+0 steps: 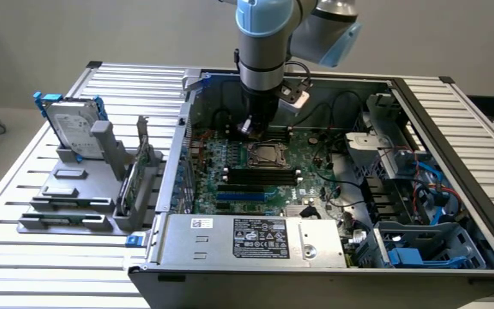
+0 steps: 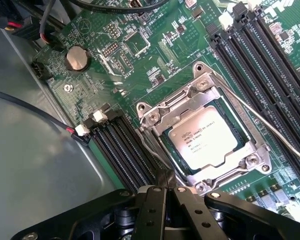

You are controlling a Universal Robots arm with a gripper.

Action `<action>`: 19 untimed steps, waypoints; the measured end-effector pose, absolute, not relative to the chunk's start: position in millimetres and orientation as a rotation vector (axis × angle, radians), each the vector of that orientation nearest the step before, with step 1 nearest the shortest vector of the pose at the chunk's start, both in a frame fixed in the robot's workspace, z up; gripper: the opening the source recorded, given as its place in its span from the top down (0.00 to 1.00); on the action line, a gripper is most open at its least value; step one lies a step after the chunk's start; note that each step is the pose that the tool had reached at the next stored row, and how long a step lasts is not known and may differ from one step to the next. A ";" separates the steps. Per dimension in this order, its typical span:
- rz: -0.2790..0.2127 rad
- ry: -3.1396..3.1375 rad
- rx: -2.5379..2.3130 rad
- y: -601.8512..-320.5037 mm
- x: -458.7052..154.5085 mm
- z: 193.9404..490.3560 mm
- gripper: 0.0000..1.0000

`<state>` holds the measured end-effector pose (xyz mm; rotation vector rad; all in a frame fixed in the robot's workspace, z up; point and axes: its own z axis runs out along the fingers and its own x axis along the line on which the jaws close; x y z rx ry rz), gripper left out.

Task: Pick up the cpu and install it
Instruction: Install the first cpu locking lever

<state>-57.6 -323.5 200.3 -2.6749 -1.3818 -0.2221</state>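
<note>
Small, flat, square cpu with silvery metal top [image 2: 205, 136] lies seated within the metal-framed socket [image 2: 182, 102] of the green circuit board [image 2: 140, 65], inside the open computer case [image 1: 401, 90]. Jaws closed together, holding nothing, positioned just beside the socket frame.
</note>
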 end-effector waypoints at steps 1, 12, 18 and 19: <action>-0.221 -1.381 -2.675 -323.5 -57.6 200.3 0.89; -0.217 -1.378 -2.676 -321.7 -57.6 200.4 0.89; -0.212 -1.376 -2.678 -321.7 -57.0 200.4 0.89; -0.211 -1.376 -2.678 -321.7 -56.7 200.4 0.89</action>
